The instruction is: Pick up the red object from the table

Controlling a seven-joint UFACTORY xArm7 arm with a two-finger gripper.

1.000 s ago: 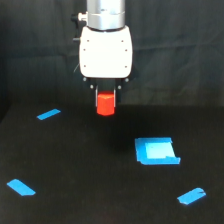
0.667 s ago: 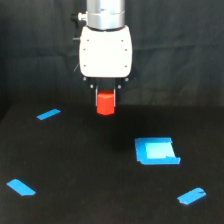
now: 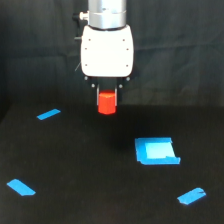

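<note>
Gripper point(image 3: 106, 97) hangs below the white arm housing point(image 3: 107, 49), its short dark fingers clamped on the upper part of the red object point(image 3: 106, 103). The block is held upright, clear of the table point(image 3: 75, 165), with a faint shadow on the black surface below it. Blue tape strips lie at the far left point(image 3: 48, 114), near left point(image 3: 21, 187) and near right point(image 3: 191, 196). A blue square patch point(image 3: 156, 150) sits to the right, nearer than the block.
</note>
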